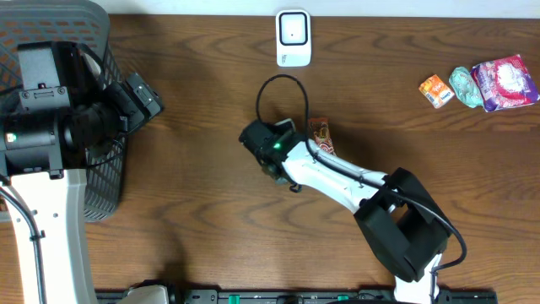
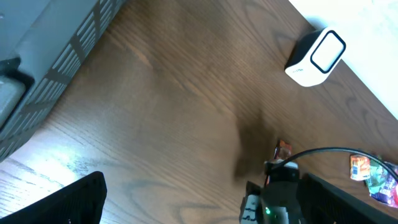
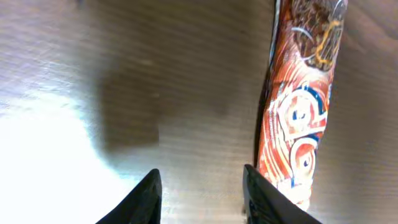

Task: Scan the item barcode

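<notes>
Right gripper (image 3: 200, 202) is sitting closest to the lens, its two dark jaws standing partly apart with only bare wood showing between them. We are finding the snack bar (image 3: 305, 106) lying flat on the table (image 1: 194, 169) just outside the right-hand jaw, not gripped. Its upper end is running out of frame, the arm is covering part of it from overhead, and we are seeing no barcode on the face that shows. Left gripper (image 1: 142, 95) is hanging over the rim of the grey mesh basket (image 1: 101, 25), spread wide and carrying nothing, and its wrist view is showing both fingers. A black cable (image 1: 283, 78) is looping over the wood between the bar and the white scanner (image 1: 294, 38), which is standing at the far edge, well apart from the bar. Three small packets, orange (image 1: 436, 90), green (image 1: 465, 87) and pink (image 1: 504, 82), are lying together near the far right corner. Brown wood grain is lying open across the middle and left.
</notes>
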Controlling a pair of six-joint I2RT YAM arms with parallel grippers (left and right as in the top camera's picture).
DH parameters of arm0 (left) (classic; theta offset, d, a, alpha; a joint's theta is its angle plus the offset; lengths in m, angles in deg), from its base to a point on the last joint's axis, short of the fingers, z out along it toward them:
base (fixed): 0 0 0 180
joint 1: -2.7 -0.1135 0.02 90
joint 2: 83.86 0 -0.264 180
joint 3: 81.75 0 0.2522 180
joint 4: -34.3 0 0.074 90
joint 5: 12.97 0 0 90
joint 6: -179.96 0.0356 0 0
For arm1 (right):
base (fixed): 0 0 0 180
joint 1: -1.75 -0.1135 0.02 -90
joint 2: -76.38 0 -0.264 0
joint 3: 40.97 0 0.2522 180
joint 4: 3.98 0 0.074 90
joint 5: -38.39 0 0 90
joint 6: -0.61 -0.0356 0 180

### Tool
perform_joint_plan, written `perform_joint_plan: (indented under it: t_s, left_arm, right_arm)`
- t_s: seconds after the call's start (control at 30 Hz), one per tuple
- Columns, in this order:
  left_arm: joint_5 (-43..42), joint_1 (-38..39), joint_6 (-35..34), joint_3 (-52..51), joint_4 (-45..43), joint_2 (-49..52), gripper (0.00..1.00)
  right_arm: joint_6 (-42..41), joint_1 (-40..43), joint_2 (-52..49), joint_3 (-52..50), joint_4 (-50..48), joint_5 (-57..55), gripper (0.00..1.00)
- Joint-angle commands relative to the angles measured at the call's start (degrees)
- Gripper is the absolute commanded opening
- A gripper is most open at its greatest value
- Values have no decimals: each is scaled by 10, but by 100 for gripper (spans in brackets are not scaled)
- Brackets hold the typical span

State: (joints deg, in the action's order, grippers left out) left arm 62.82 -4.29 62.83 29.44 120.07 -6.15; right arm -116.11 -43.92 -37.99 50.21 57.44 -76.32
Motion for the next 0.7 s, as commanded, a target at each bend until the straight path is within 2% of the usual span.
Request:
perform_joint_plan:
  t_s: [0.0,0.07,0.2,0.23,0.27,0.3,0.37,0.67]
  left_arm:
    - [6,-2,5,2,2,-1,98]
    - [6,-2,5,2,2,-1,98]
    - [6,-2,5,2,2,-1,98]
    - [6,-2,5,2,2,-1,98]
    - [6,-2,5,2,2,-1,98]
    - [6,-2,5,2,2,-1,98]
    - [6,-2,5,2,2,-1,98]
    - [6,-2,5,2,2,-1,98]
  right_arm:
    - [-6,19,-4,93,50,18,39]
    - [9,45,-4,144,87,24,48]
    - [98,116,-4,210,116,87,69]
    - [122,133,-4,214,115,111,84]
    - [134,145,-4,214,113,126,89]
    - [146,157,-4,214,113,142,99]
    - [178,185,-4,212,113,167,99]
    - [187,245,-4,204,123,167,99]
